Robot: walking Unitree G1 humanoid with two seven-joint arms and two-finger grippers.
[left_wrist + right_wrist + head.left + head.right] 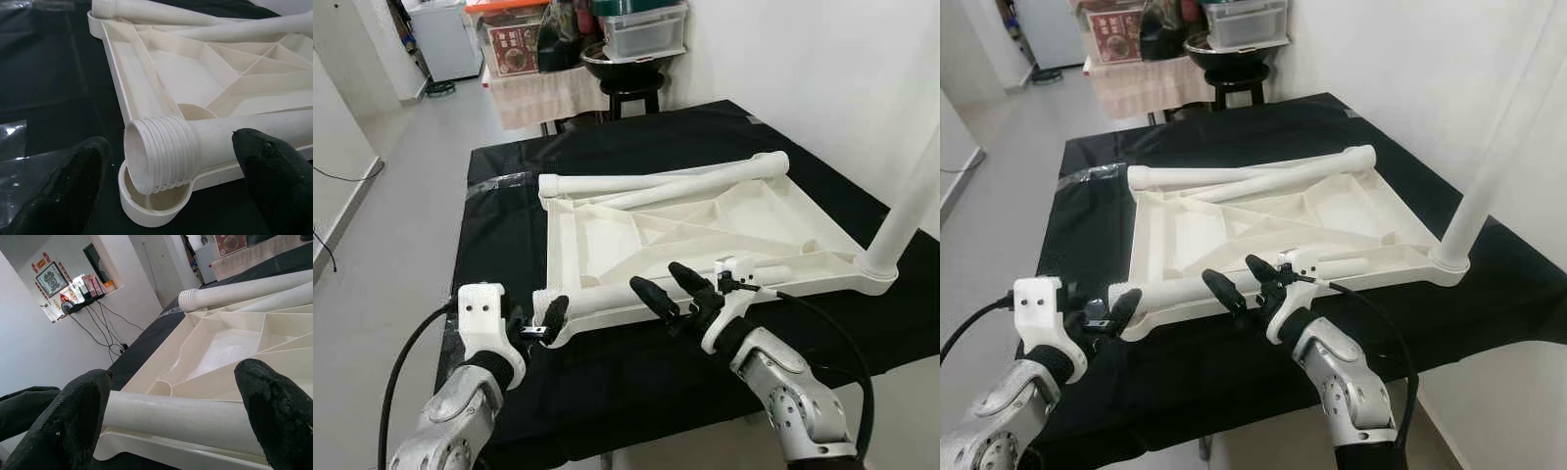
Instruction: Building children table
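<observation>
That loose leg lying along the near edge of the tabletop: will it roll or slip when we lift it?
The leg is a smooth round tube, so it probably rolls easily. It looks hollow at the threaded end, likely light and stiff. Glossy plastic may slip between the left gripper fingers.

A tabletop (pixel 607 372) draped in black cloth fills the middle of the head views. Directly on it, at the frame's centre, lies a cream plastic children's table top (pixel 705 230), turned underside up with its ribs showing. A crinkled clear plastic sheet (pixel 499 183) lies at upper left.
</observation>
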